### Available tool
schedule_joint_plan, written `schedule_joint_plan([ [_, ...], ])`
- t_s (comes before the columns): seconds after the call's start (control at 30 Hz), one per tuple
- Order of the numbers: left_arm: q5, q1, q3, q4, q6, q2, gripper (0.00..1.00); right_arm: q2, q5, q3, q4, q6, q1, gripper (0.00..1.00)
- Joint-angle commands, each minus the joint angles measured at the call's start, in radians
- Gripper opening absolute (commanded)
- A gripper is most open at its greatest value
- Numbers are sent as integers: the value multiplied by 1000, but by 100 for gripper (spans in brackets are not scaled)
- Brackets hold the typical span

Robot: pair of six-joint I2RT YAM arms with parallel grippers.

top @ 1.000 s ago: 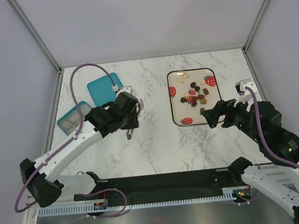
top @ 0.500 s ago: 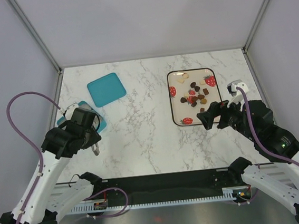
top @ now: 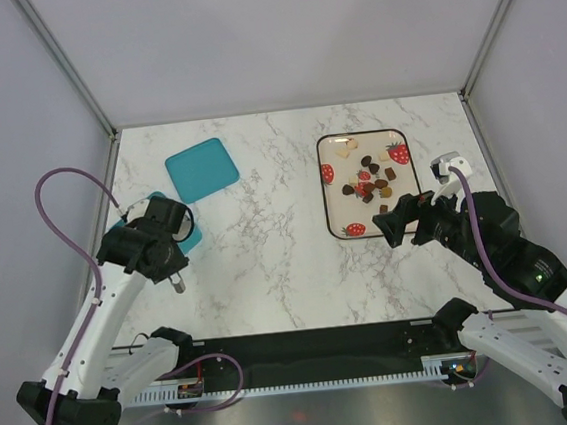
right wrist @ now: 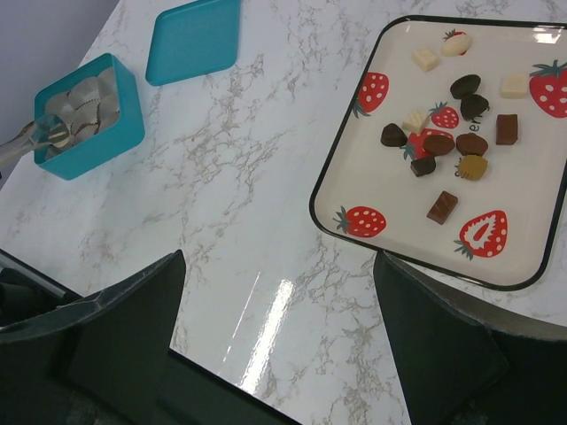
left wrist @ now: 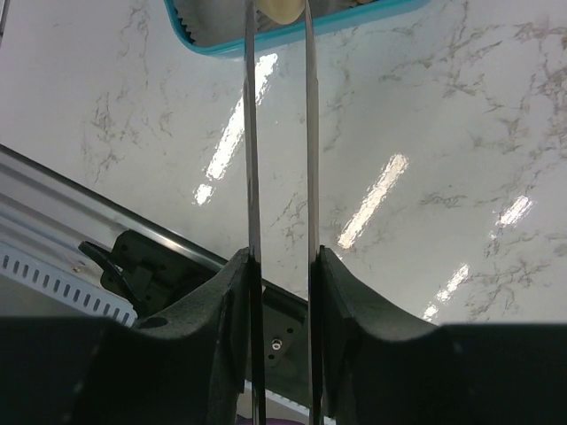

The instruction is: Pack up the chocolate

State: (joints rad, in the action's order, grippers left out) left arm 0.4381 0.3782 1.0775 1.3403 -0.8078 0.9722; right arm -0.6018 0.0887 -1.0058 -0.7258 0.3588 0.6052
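Two grippers I am watching: the left gripper (left wrist: pixel 282 266) is clamping the silver tongs (left wrist: pixel 251 133), whose tips are pinching a cream piece (left wrist: pixel 282 9) at the teal box (left wrist: pixel 354 19). The right gripper (right wrist: pixel 279 261) is hanging wide open near the tray (right wrist: pixel 330 221), where most chocolate (right wrist: pixel 440 144) is lying.

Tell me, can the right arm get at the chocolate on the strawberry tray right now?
Probably yes: the right gripper hangs open by the near edge of the tray, with nothing between it and the chocolate.
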Motion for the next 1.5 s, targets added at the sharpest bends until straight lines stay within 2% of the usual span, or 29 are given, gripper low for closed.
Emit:
schedule_joint_plan([
  [0.0, 36, -39, 1, -55, 67, 6, 35, 8, 25, -7, 28, -17, 7, 96],
  [0.6, -2, -71, -13, -161, 145, 109, 36, 0, 43, -13, 25, -24, 8, 96],
  [1.13, -7, -73, -11, -148, 145, 137, 40, 10, 59, -14, 17, -35, 8, 96],
  [1.47, -4, -74, -8, -139, 144, 141, 46, 19, 68, -11, 12, -40, 13, 96],
])
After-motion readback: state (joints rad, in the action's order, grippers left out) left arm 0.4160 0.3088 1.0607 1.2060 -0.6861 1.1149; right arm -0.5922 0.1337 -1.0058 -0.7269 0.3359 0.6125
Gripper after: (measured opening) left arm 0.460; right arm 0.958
